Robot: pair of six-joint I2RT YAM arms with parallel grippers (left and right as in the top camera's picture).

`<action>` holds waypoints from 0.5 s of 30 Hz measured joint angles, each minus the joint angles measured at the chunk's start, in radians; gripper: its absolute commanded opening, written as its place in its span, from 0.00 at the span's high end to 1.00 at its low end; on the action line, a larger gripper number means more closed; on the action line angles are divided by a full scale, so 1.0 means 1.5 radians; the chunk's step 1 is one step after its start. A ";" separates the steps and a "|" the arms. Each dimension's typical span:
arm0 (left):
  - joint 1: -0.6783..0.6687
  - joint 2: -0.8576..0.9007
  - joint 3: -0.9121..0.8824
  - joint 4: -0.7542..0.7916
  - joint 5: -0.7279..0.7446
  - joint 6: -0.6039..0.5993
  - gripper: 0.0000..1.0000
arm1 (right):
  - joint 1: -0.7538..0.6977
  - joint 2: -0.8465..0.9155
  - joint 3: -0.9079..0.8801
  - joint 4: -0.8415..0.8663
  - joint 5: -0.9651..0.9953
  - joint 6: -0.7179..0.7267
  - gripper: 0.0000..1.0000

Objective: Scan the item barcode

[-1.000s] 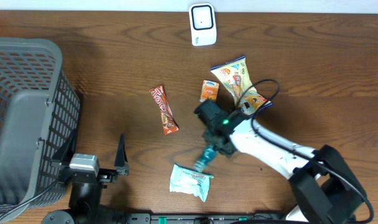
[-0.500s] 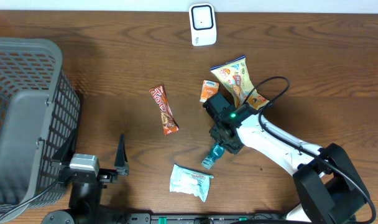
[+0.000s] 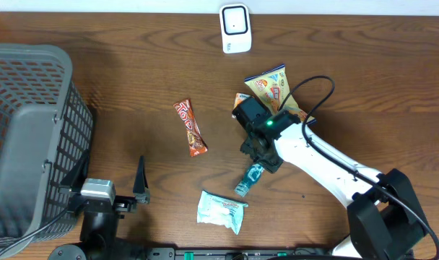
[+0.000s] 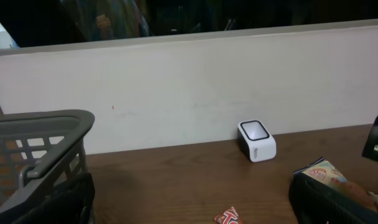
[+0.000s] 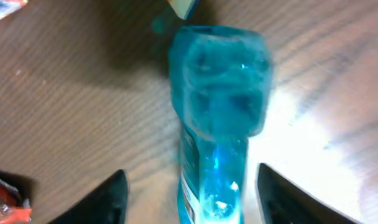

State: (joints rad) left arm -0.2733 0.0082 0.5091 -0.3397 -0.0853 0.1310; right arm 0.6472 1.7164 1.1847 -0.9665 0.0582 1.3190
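Wooden table (image 3: 133, 79), white wall (image 4: 176, 99), scanner (image 3: 235, 29)

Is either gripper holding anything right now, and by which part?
Nothing is held. The right gripper stands open astride the blue bottle, fingers clear of it; the left gripper is open and empty.

From my remote seat I see open tabletop (image 3: 133, 65) between the grey basket (image 3: 32, 130) at the left edge and the scanner (image 3: 235, 29). A candy bar (image 3: 190, 128), white packet (image 3: 221, 211), blue bottle (image 3: 248, 180) and snack bag (image 3: 271, 88) crowd the middle around the right arm (image 3: 328, 170).
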 measured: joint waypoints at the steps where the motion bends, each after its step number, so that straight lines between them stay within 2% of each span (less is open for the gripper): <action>1: 0.000 0.000 0.000 0.000 0.000 0.000 0.00 | 0.000 0.000 0.010 -0.016 -0.001 -0.001 0.18; 3: 0.000 0.000 0.000 0.000 0.000 0.000 0.00 | 0.000 0.000 0.029 -0.042 -0.001 -0.005 0.15; 5: 0.000 0.000 0.000 0.000 0.000 0.000 0.00 | 0.000 -0.001 0.044 -0.060 -0.001 -0.011 0.05; 7: 0.000 0.000 0.000 0.000 0.000 0.000 0.00 | 0.000 -0.002 0.050 -0.064 -0.001 -0.019 0.01; 15: 0.000 0.000 0.000 0.000 0.000 0.000 0.00 | -0.006 -0.002 0.051 -0.070 0.002 -0.034 0.01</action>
State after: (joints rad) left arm -0.2733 0.0082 0.5091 -0.3397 -0.0853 0.1310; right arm 0.6380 1.7142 1.2613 -1.0710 0.0605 1.2686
